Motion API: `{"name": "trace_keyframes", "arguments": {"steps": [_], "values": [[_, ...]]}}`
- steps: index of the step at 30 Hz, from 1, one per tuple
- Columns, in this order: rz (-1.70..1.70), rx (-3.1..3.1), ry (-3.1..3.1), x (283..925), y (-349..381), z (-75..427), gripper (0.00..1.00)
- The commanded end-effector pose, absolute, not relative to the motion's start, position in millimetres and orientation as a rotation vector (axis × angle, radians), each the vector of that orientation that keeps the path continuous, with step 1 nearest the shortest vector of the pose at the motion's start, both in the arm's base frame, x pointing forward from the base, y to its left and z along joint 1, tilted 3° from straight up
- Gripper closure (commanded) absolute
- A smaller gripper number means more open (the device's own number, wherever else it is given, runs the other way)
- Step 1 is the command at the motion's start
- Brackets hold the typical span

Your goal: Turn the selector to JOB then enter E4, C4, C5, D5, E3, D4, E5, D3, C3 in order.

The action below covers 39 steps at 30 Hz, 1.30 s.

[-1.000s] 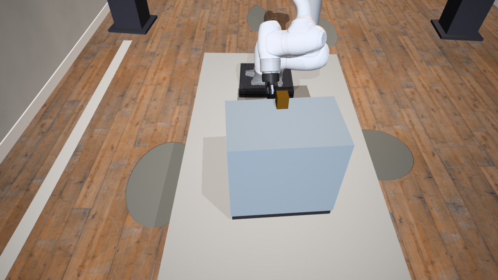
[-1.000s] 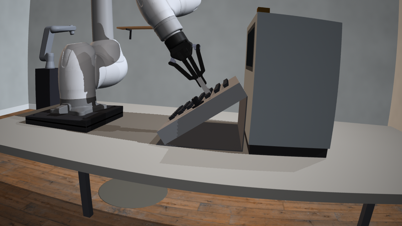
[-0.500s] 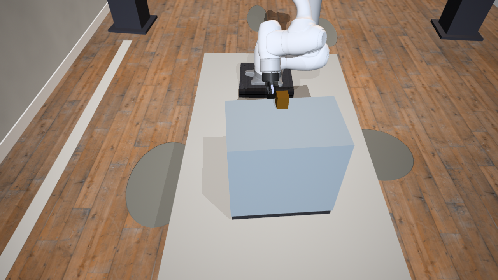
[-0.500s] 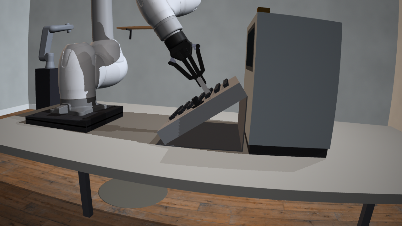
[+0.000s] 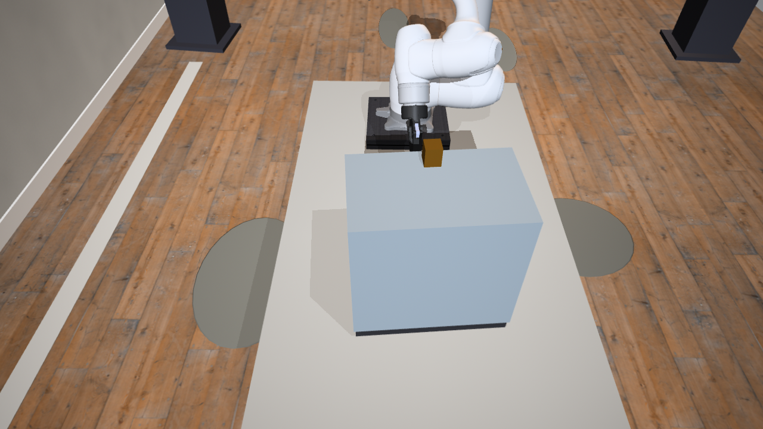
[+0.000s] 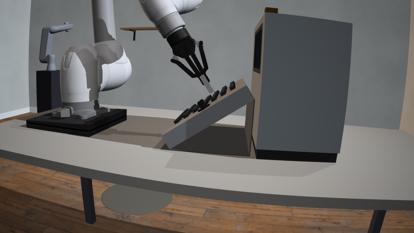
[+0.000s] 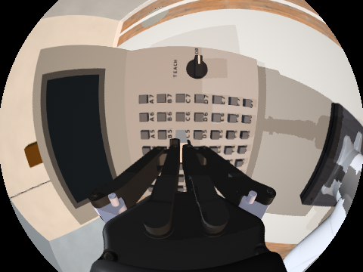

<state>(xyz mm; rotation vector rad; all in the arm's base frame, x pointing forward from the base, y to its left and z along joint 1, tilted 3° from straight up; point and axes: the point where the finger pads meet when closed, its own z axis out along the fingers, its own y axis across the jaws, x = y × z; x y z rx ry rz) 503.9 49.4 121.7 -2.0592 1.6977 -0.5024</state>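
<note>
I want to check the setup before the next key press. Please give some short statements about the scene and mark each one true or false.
1. The pincer is shut and holds nothing. True.
2. The keypad panel lies flat on the table. False: it slopes up toward the machine cabinet.
3. The selector knob sits above the key rows. True.
4. A brown block stands on the floor. False: it sits on top of the cabinet.
5. The pincer points at the dark screen. False: it points at the keys.
</note>
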Motion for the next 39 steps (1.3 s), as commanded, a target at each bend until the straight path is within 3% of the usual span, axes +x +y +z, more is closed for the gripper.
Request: {"name": "trace_keyframes", "arguments": {"steps": [1, 39], "values": [[-0.502, -2.059, 1.698, 501.2, 48.9, 126.3, 1.0], [-0.502, -2.059, 1.698, 473.0, 8.8, 118.6, 1.0]]}}
